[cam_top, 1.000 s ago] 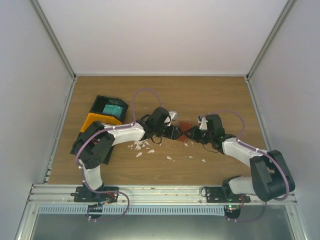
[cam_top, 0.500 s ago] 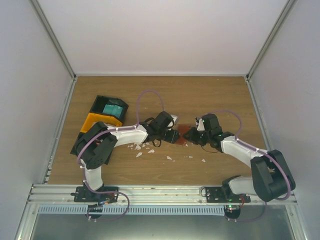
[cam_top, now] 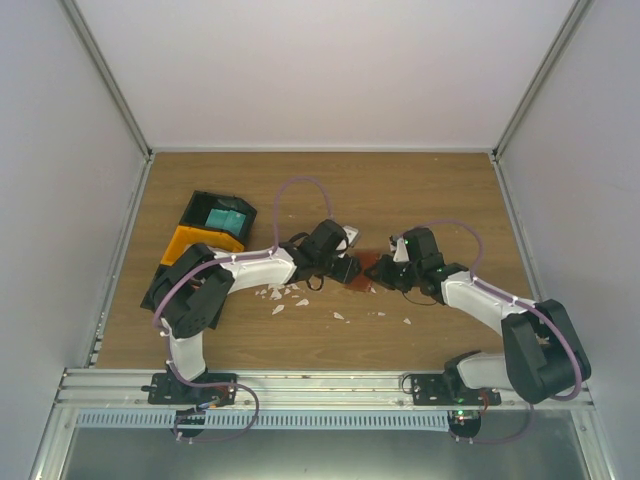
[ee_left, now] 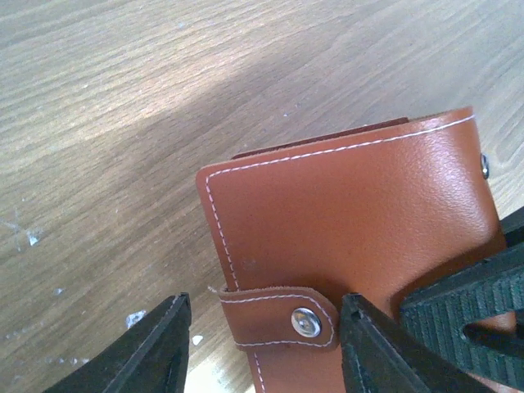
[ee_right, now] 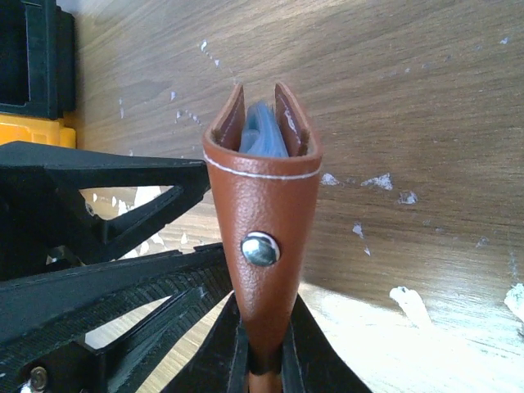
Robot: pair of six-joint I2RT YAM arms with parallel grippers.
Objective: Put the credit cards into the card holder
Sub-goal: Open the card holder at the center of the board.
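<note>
1. The holder [cam_top: 368, 265] is in the middle of the table [cam_top: 420, 190], off the wood, between my two wrists.
2. My right jaws are clamped on the holder's near end. From the right wrist I see it edge-on, its open mouth pointing away from the camera.
3. Bluish plastic sleeves sit inside that mouth, between the two leather leaves.
4. My left jaws stand apart, reaching in from the left. They straddle the corner of the holder where the strap [ee_left: 278, 315] ends in its snap [ee_left: 306, 322].
5. There is a clear gap between one left finger and the strap's edge. I cannot tell whether the other finger touches the leather.
6. The tray [cam_top: 195, 243] lies at the far left, well apart from the holder, with a teal card [cam_top: 224, 217] in its black part.
7. White scraps [cam_top: 285, 295] are scattered on the table, near my left arm and below the holder.
</note>
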